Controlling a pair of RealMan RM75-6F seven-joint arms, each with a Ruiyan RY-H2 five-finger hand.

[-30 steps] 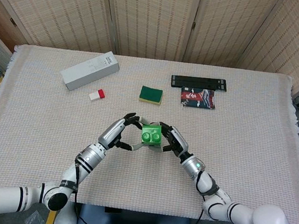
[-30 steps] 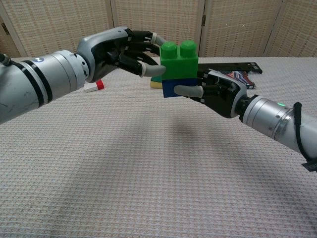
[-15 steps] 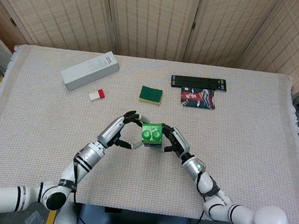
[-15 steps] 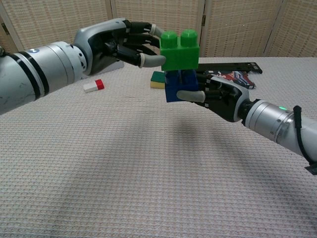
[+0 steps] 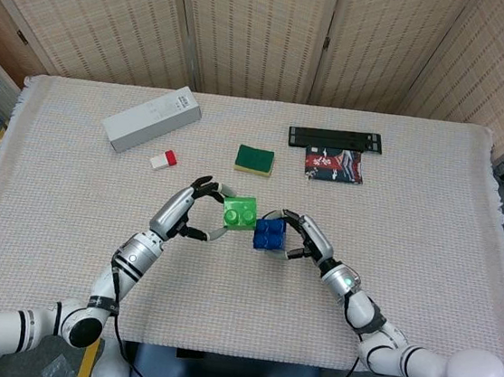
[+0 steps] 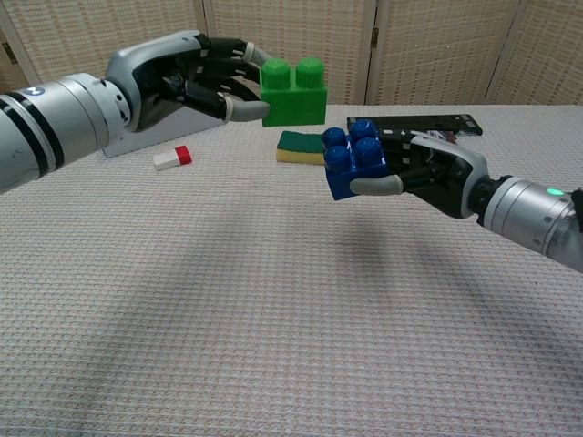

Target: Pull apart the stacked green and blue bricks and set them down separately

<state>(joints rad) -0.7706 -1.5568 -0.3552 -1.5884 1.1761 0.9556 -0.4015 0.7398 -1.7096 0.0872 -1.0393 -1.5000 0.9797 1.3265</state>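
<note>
Above the table [image 5: 66, 222], near its front-middle, both bricks hang in the air, already apart. The left hand [image 5: 190, 213] pinches the green brick [image 5: 238, 212] w/ fingertips on its side, studs up, and the right hand [image 5: 305, 240] grips the blue brick [image 5: 269, 234] from the side, thumb across the front face as the chest view shows. The two bricks sit just beside each other in the head view, green a bit to the left and higher, so no stud of blue is inside green now; I judge the separation step is done and only the setting down is left. Each hand holds its brick by the sides, prob. so the bottom stays free to land flat on the cloth. For the next move, each arm should prob. go outward and down, so the bricks rest well apart; a risk is the blue brick, which looks a little tilted in the chest view and could roll when released. Farther back lie a grey-white box [image 5: 151, 119], a small white-and-red eraser-like piece [image 5: 163, 158], a green sponge [image 5: 254, 159] w/ yellow underside, a black flat bar [image 5: 336, 140] and a dark red-blue packet [image 5: 334, 166]. The box has some small dark print on its top, and the packet has white marks, but both are too small to read; no brand can be told.
</note>
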